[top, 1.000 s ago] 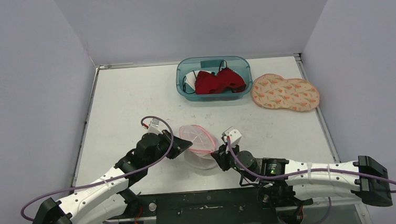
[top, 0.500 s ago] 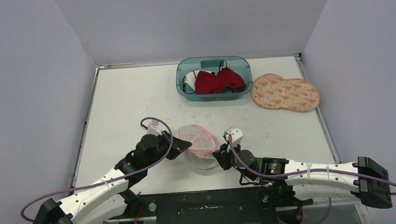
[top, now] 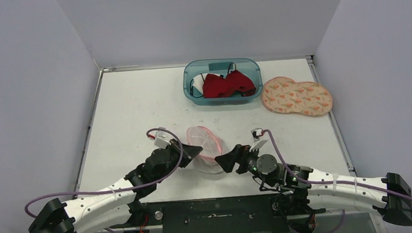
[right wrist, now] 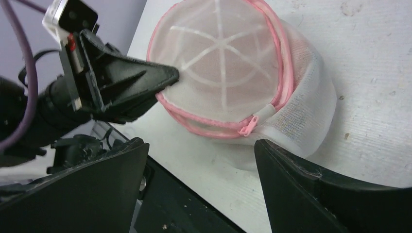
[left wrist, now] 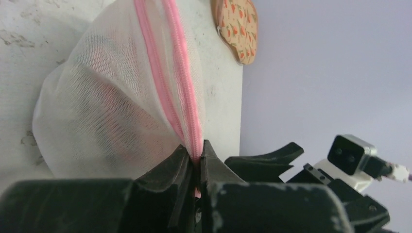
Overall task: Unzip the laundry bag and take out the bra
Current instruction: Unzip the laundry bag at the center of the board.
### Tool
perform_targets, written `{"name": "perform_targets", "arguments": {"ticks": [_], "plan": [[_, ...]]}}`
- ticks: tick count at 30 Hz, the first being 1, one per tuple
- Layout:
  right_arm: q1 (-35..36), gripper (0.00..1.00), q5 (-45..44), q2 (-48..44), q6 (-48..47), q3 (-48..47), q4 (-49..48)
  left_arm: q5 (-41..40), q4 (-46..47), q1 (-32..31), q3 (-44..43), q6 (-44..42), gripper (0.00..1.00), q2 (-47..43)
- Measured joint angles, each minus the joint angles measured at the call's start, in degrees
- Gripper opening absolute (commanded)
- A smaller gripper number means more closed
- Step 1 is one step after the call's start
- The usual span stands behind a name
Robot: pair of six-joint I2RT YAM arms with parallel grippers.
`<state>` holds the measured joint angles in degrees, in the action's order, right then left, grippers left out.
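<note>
Right jaws wider; scuffed white table [top: 137, 105]

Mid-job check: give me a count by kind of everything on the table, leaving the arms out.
Mesh laundry bag, pink zipper: 1
Patterned flat pouch: 1
Teal bin: 1
Red bra, in the bin: 1
White item in the bin, kind unclear: 1
Total: 5

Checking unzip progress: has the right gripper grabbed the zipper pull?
No, the right gripper stands open, stopping short of the zipper pull.
</note>
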<state>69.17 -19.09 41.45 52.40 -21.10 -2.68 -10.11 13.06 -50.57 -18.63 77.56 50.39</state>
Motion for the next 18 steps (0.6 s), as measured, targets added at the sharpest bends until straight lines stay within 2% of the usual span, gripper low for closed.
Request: {"name": "perform_targets", "arguments": {"ticks": [5,9,10,14,16,18], "plan": [[-3.9,0.83,1.7,0.3,6.1,0.8,-2.1,-12.9,10.8,-9.5,5.6,-2.3,0.00,-0.2],[-8.4,0.84,4.3,0.9,8.2,0.8,-4.2,-25.9,20.8,-18.5,7.6,-10.2,0.12,0.3],[-9.5,0.83,5.0,1.0,8.5,0.8,-4.5,-28.0,23.1,-19.6,7.6,-11.8,0.20,0.8],[-13.3,0.83,8.1,1.5,10.1,0.9,-6.3,-35.7,35.3,-22.6,7.6,-17.7,0.67,7.0],[-14.9,0.83,9.2,1.6,10.3,1.0,-6.7,-37.2,38.1,-22.9,7.6,-19.1,0.96,10.0],[-15.7,0.83,9.6,1.6,9.9,1.0,-6.6,-37.7,36.5,-23.0,7.6,-19.7,0.96,10.1]]}}
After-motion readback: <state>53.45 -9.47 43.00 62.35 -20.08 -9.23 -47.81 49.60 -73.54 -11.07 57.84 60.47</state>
